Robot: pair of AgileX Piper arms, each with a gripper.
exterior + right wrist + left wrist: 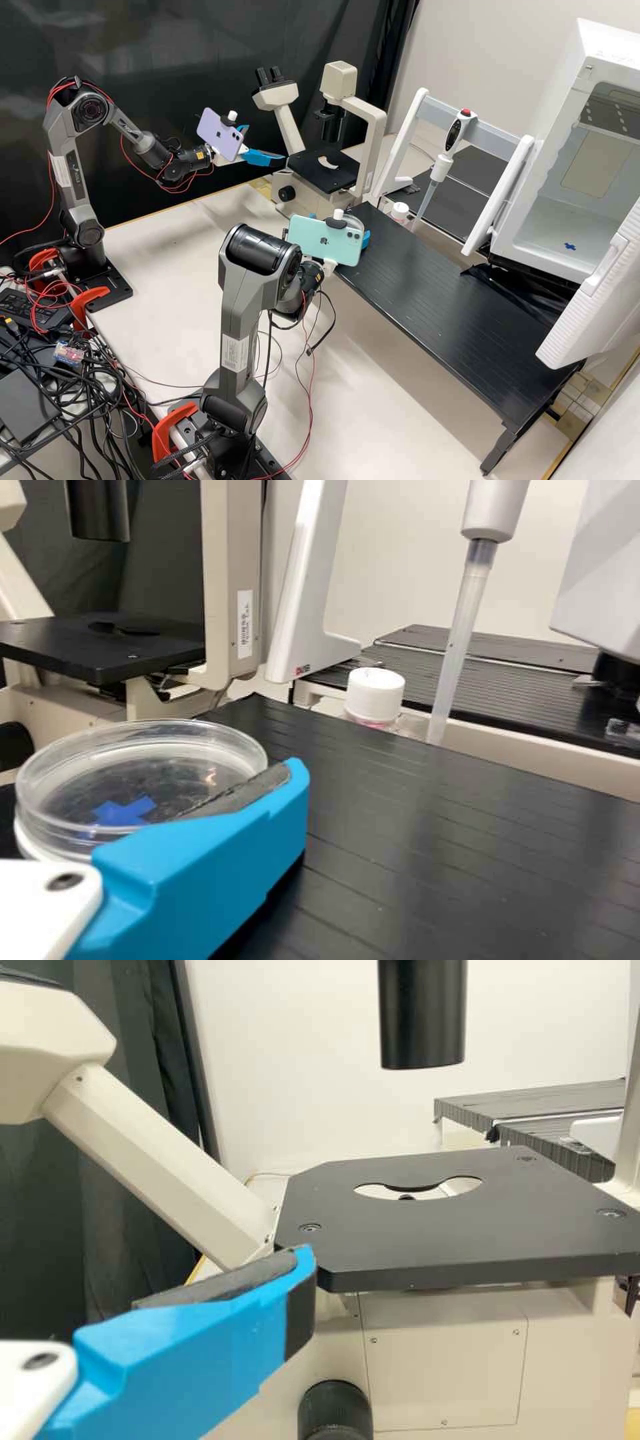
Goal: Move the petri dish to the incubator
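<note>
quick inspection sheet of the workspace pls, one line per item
Surface: black platform above pale tabletop
Job's things: petri dish at the right claw; incubator open, blue cross on its floor
Clutter: capped bottle and pipette beyond the platform
Left claw: open, beside the microscope
Right claw: closed on the dish
Cables: red and black, tangled near the arm bases
Surroundings: black curtain, pale wall
</note>
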